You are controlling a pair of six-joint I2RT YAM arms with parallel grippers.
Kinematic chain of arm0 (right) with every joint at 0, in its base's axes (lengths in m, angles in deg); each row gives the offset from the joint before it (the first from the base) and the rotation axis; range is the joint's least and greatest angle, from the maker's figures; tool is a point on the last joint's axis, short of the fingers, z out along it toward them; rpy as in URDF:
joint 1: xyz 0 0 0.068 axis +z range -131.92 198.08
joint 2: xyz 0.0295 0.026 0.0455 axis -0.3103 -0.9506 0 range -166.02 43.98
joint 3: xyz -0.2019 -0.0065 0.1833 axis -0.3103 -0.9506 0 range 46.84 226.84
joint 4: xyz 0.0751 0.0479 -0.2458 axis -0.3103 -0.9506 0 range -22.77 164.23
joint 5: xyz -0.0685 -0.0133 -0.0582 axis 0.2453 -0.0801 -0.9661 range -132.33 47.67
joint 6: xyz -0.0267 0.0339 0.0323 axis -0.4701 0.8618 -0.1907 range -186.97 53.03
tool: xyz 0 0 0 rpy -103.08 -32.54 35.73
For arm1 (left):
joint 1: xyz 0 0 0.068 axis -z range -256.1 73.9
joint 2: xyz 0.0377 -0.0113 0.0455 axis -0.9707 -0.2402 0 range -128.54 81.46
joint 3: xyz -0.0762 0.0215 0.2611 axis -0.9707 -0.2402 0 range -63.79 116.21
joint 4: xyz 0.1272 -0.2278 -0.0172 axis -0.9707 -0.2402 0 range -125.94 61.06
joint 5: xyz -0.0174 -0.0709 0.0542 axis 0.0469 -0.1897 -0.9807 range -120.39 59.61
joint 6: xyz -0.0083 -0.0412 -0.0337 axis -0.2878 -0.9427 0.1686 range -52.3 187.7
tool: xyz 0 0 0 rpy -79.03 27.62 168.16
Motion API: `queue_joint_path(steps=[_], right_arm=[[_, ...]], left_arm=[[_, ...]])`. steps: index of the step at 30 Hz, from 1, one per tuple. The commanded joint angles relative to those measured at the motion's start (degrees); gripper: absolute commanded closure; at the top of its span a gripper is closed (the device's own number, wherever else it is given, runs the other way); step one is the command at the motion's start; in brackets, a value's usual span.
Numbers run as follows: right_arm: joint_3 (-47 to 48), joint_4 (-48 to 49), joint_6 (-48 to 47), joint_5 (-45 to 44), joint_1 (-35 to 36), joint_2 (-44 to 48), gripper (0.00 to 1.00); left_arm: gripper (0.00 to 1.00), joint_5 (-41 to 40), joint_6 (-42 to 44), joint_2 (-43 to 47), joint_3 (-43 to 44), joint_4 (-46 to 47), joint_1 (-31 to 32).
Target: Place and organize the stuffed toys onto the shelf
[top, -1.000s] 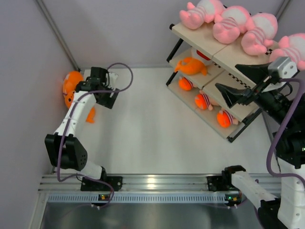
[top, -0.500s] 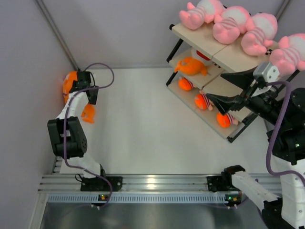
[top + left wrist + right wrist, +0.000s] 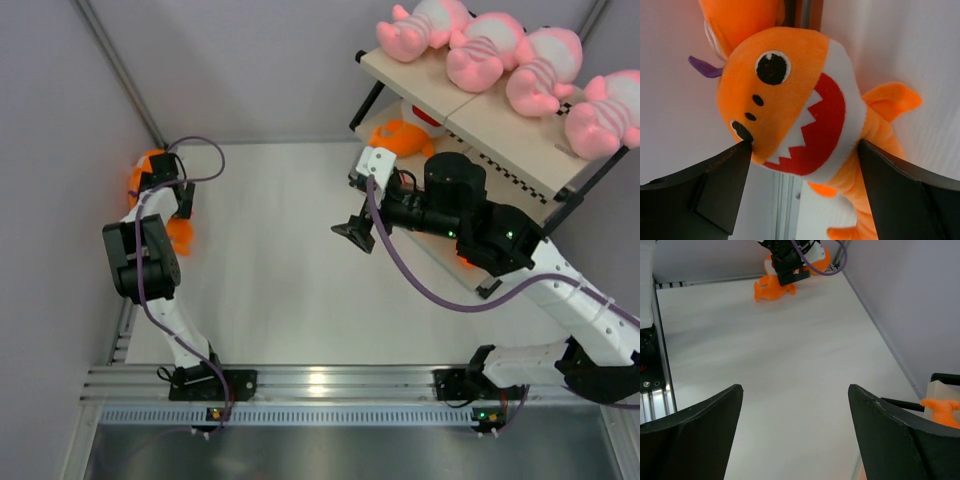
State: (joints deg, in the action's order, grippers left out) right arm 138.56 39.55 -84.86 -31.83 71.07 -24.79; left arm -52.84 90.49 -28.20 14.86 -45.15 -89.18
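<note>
Far left, against the wall [image 3: 60,150], an orange toy [image 3: 790,100] with a toothy red mouth lies on the bench [image 3: 290,290]. The left fingers [image 3: 715,185] are released and spread wide on either side of its head, one tip touching its snout. Over the middle of the bench the right fingers [image 3: 695,440] hang released, grasping nothing. Far right stands the shelf [image 3: 490,125], with four pink toys [image 3: 480,55] in a row on top and a second orange toy [image 3: 398,135] on the tier below.

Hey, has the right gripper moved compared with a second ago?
Yes. In the top view the right gripper has swung left, from in front of the shelf's right half to its left end, over the table.
</note>
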Motion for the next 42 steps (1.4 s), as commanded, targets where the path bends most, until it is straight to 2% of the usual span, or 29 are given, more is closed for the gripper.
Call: queue_joint_path(steps=[1, 5, 7, 8, 11, 12, 14, 15, 20, 23, 27, 32, 35, 39, 42], right_arm=[[1.5, 2.0, -1.8, -1.6, 1.2, 0.9, 0.13], [0.0, 4.2, -0.7, -1.3, 1.8, 0.4, 0.13], [-1.3, 5.1, 0.0, -1.3, 2.1, 0.7, 0.13], [-1.7, 5.4, 0.2, -1.4, 2.3, 0.9, 0.13], [-4.5, 7.1, 1.5, -1.4, 2.2, 2.1, 0.13], [-5.3, 7.6, 2.3, -1.4, 2.3, 2.6, 0.13], [-7.3, 8.8, 3.3, -1.4, 2.2, 2.8, 0.13], [-8.0, 9.3, 4.4, -1.4, 2.2, 2.9, 0.13], [-15.3, 17.4, 9.2, -1.2, 2.2, 3.5, 0.12], [-20.7, 25.9, 14.9, -1.4, 2.2, 1.7, 0.13], [-25.4, 36.0, 29.4, -5.0, 2.3, -2.9, 0.15], [-23.8, 39.4, 44.5, -10.1, 2.2, -10.3, 0.20], [-23.6, 41.2, 55.7, -11.9, 1.9, -14.5, 0.21], [-25.6, 43.8, 63.5, -13.7, 2.1, -17.3, 0.23], [-26.0, 46.7, 67.5, -11.4, 2.2, -19.8, 0.26]], left_arm=[[0.07, 2.6, 2.4, -4.7, 3.5, 2.4, -3.0], [0.09, 6.2, 3.1, -8.6, 4.8, 1.7, -3.3], [0.19, 8.4, 0.8, -10.2, 6.1, -0.7, -4.1], [0.36, 11.9, -0.2, -10.5, 6.7, -2.2, -4.3], [0.65, 17.2, -2.1, -10.5, 6.5, -5.6, -5.7], [0.98, 18.4, -2.7, -10.0, 6.0, -6.2, -5.7], [1.00, 20.2, -4.2, -6.3, 3.3, -8.1, -5.7], [1.00, 24.0, -5.5, -4.3, 1.7, -8.5, -5.7], [1.00, 36.5, -8.1, 15.0, -10.3, -10.8, -5.0], [1.00, 42.0, -6.6, 23.8, -13.4, -14.9, -1.1], [1.00, 49.9, -6.1, 34.8, -14.7, -20.7, 8.1], [1.00, 52.7, -10.1, 37.7, -11.2, -25.4, 20.0], [1.00, 51.2, -12.3, 38.6, -10.9, -25.6, 22.8], [1.00, 51.9, -13.8, 39.8, -10.2, -25.6, 23.9], [1.00, 52.4, -14.9, 40.1, -9.7, -25.5, 24.2]])
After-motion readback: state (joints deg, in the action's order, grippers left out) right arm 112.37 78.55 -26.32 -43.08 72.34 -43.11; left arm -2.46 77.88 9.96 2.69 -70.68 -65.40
